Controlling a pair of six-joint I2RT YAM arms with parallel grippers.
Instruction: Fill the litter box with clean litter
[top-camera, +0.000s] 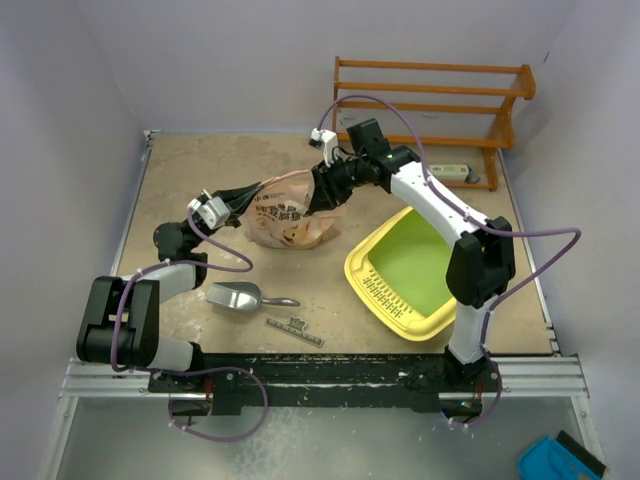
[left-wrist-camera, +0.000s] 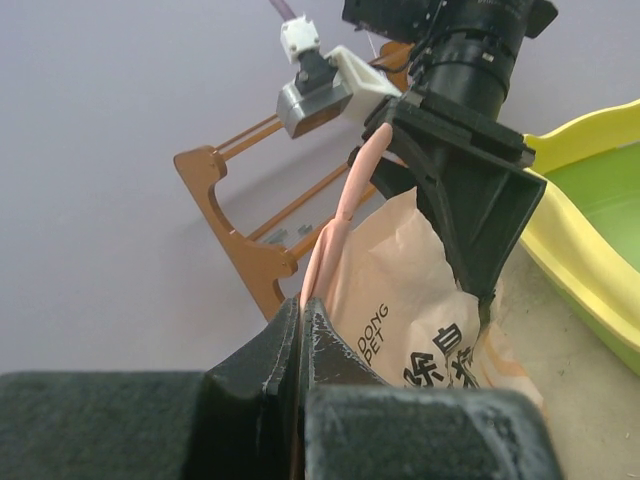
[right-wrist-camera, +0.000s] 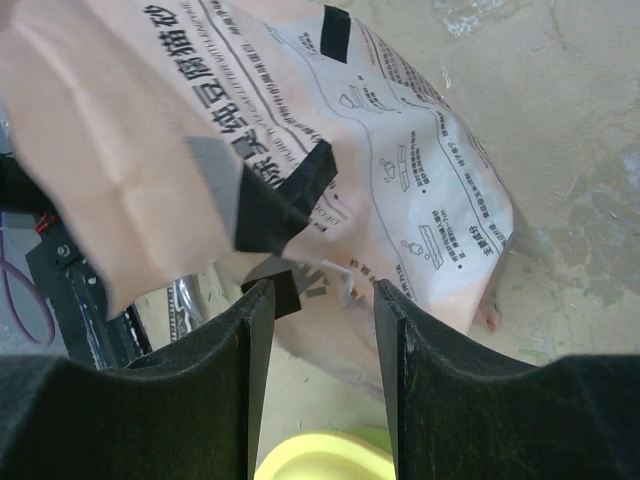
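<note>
Dusty table (top-camera: 200, 180): the bag (top-camera: 285, 222) is pinched by the left gripper (left-wrist-camera: 300, 330), right gripper (right-wrist-camera: 322, 290) spread; tipping into the box (top-camera: 362, 292) is needed.

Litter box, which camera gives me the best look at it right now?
Top external: most of the yellow litter box shows, with its green floor and slotted strip. Left wrist catches only a stretch of rim and floor at its right edge; right wrist only a yellow sliver at the bottom.
</note>
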